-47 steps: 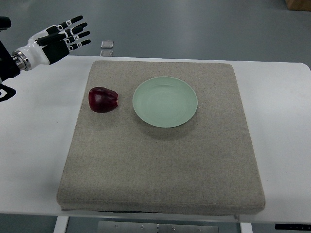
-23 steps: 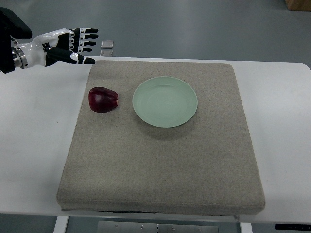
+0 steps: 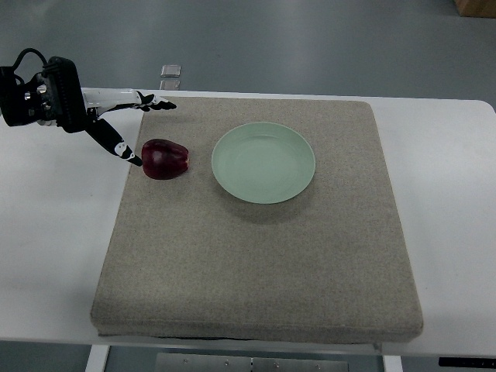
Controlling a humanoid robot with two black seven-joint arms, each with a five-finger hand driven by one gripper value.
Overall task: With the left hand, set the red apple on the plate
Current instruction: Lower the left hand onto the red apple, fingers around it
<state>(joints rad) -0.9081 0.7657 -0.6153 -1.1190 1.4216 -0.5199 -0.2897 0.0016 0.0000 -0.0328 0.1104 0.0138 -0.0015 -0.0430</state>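
Observation:
A dark red apple (image 3: 165, 159) lies on the grey mat (image 3: 256, 256), just left of the pale green plate (image 3: 263, 163), which holds nothing. My left hand (image 3: 139, 128) reaches in from the left edge, turned edge-on, fingers spread wide and holding nothing. Its thumb tip (image 3: 130, 157) is close to the apple's left side, while the other fingers (image 3: 159, 103) point right above the apple, apart from it. The right hand is out of view.
The mat sits on a white table (image 3: 54, 248). A small square object (image 3: 171, 71) lies on the floor beyond the table's far edge. A brown box corner (image 3: 474, 6) shows at the top right.
My left hand has dropped from above the table's far edge toward the apple and rolled edge-on, its fingers still spread. Apple and plate have not moved.

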